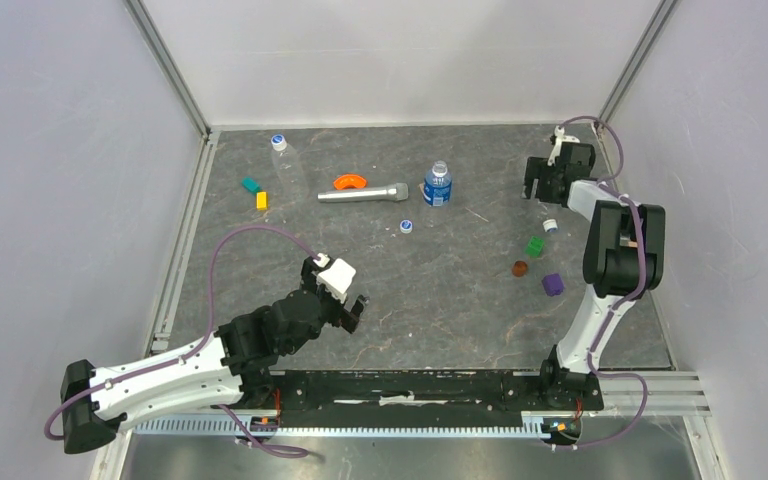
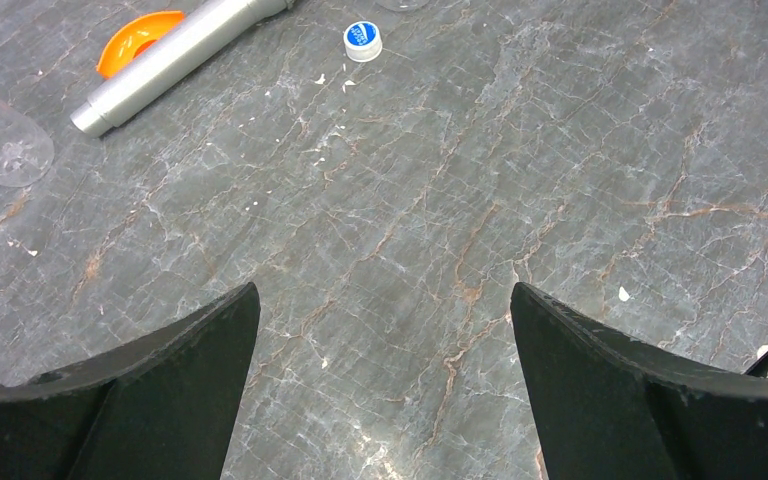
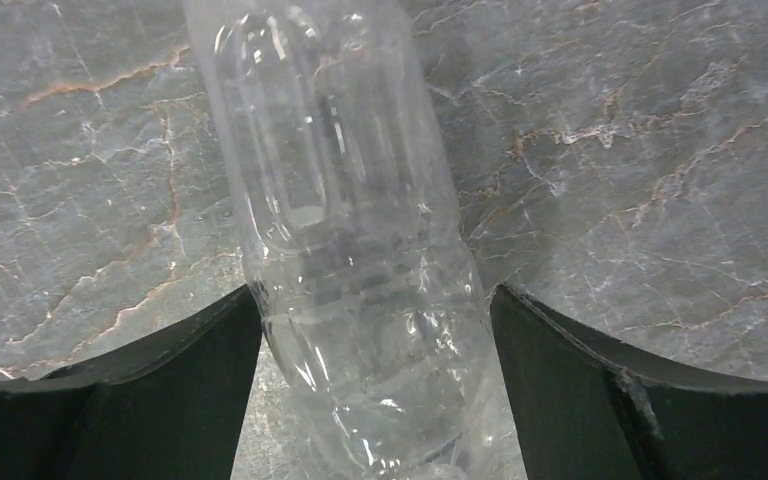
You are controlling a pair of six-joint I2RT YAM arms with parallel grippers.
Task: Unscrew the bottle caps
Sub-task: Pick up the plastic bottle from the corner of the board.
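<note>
A clear unlabelled bottle (image 3: 345,250) sits between the fingers of my right gripper (image 3: 375,295), which are closing but do not yet grip it; its cap does not show. In the top view that gripper (image 1: 543,185) is at the far right. My left gripper (image 2: 385,300) hangs open over bare table at the near left (image 1: 345,300). A loose blue-topped cap (image 2: 363,40) lies ahead of it (image 1: 406,226). A blue-label bottle (image 1: 438,185) stands upright. Another clear bottle (image 1: 285,165) lies at the far left with its cap (image 1: 278,141) on. A small white cap (image 1: 551,226) lies near the right arm.
A silver cylinder (image 1: 365,193) and an orange curved piece (image 1: 349,181) lie at the middle back. Teal (image 1: 251,185) and yellow (image 1: 261,200) blocks sit at the left. Green (image 1: 534,245), brown (image 1: 520,268) and purple (image 1: 553,284) pieces lie by the right arm. Walls enclose three sides.
</note>
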